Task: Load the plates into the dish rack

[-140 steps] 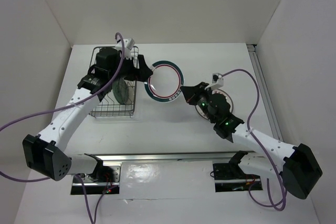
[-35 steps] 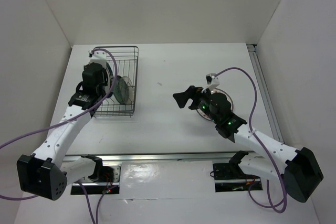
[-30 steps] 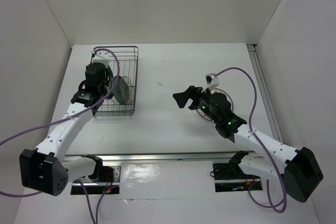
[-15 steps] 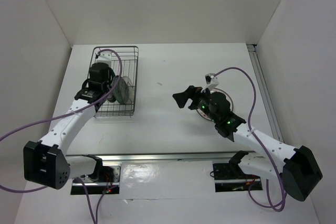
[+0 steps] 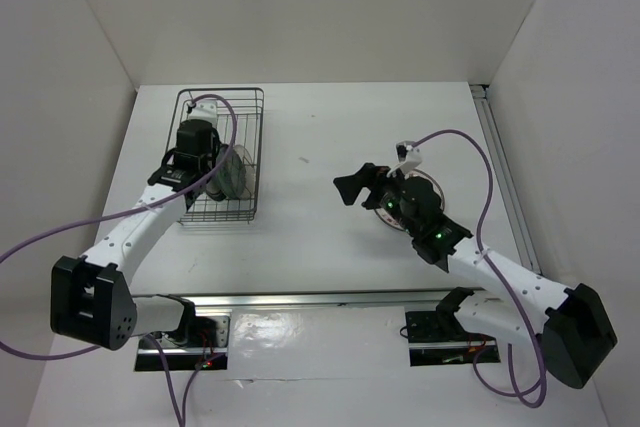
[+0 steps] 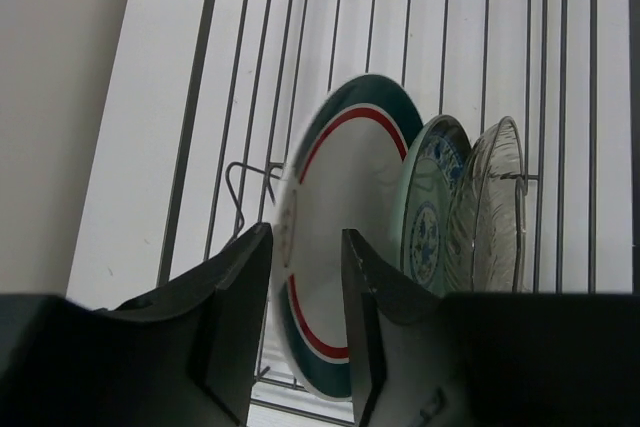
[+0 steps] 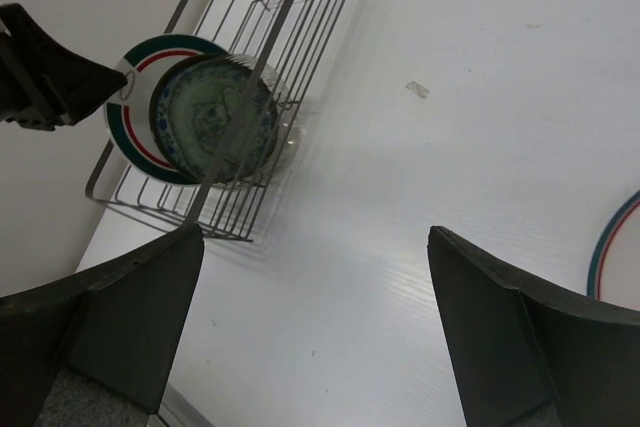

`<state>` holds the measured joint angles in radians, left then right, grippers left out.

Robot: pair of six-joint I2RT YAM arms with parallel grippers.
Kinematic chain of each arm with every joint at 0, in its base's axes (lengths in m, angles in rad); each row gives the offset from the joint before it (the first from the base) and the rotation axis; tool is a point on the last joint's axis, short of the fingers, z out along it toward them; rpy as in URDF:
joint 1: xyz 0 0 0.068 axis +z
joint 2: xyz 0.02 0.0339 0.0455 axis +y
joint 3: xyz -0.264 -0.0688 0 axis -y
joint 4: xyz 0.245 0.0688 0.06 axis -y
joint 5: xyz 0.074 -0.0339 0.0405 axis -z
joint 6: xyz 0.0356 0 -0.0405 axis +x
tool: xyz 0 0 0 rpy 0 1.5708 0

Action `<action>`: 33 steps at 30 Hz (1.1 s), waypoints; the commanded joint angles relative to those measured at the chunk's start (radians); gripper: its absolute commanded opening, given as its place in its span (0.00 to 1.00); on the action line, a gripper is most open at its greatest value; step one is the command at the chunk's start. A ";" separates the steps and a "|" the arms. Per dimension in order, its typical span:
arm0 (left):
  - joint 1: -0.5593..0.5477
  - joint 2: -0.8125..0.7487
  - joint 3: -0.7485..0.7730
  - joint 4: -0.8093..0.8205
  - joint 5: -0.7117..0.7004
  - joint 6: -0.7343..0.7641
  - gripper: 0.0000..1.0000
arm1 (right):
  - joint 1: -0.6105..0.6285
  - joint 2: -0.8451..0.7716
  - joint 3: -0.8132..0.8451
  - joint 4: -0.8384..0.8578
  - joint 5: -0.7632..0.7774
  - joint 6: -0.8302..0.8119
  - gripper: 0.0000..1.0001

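- Three plates stand on edge in the dish rack, upper left of the top view: white plate with green-red rim, teal-patterned plate, pale grey plate, side by side across the rack's long axis.
- And the left gripper?
- It straddles the white plate's rim. Jaws are narrowly parted, the gap wider than the rim. Reads as no clamp.
- Where's the fourth plate?
- Flat on the table, right of centre in the top view, mostly hidden under the right arm. The right wrist view catches only a sliver at its right edge.
- So the right arm is nearer.
- Far nearer. The right gripper is wide, holds nothing and points toward the rack. That plate lies behind it, on its wrist side. My read: retreat first, then go for the rim.
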<state>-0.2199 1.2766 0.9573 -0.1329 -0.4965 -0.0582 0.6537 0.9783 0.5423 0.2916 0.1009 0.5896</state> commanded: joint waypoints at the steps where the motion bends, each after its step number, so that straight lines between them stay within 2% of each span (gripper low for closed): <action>1: 0.002 -0.034 0.035 0.049 -0.007 -0.023 0.48 | -0.006 -0.058 0.010 -0.069 0.094 -0.005 1.00; 2: 0.002 -0.034 0.035 0.049 -0.016 -0.034 0.55 | -0.006 -0.067 0.010 -0.084 0.105 -0.019 1.00; 6: 0.002 -0.055 0.064 0.021 -0.040 -0.058 0.63 | -0.006 -0.107 0.030 -0.217 0.209 0.004 1.00; 8: 0.002 -0.077 0.087 -0.008 -0.053 -0.098 0.69 | -0.006 -0.107 0.074 -0.342 0.320 0.146 1.00; 9: 0.002 -0.101 0.109 -0.036 -0.053 -0.139 0.77 | -0.006 -0.107 0.084 -0.477 0.421 0.259 1.00; 11: 0.002 -0.137 0.120 -0.062 -0.056 -0.176 0.88 | -0.006 -0.107 0.084 -0.567 0.473 0.352 1.00; 12: 0.002 -0.158 0.132 -0.073 -0.036 -0.186 1.00 | -0.006 -0.107 0.070 -0.644 0.502 0.398 1.00; 15: 0.011 -0.239 0.132 -0.085 0.051 -0.209 1.00 | -0.006 -0.107 0.041 -0.783 0.536 0.579 1.00; 21: 0.021 -0.310 0.132 -0.085 0.093 -0.219 1.00 | -0.006 -0.116 -0.021 -0.919 0.576 0.812 1.00; 26: 0.021 -0.319 0.141 -0.094 0.145 -0.219 1.00 | -0.006 -0.116 -0.097 -0.902 0.606 0.952 0.99; 33: 0.021 -0.338 0.141 -0.103 0.190 -0.219 1.00 | -0.006 0.049 -0.111 -0.809 0.606 1.017 0.98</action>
<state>-0.2050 0.9649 1.0630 -0.2558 -0.3424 -0.2665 0.6533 0.9756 0.4362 -0.5568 0.6487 1.5257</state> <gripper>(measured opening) 1.000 0.979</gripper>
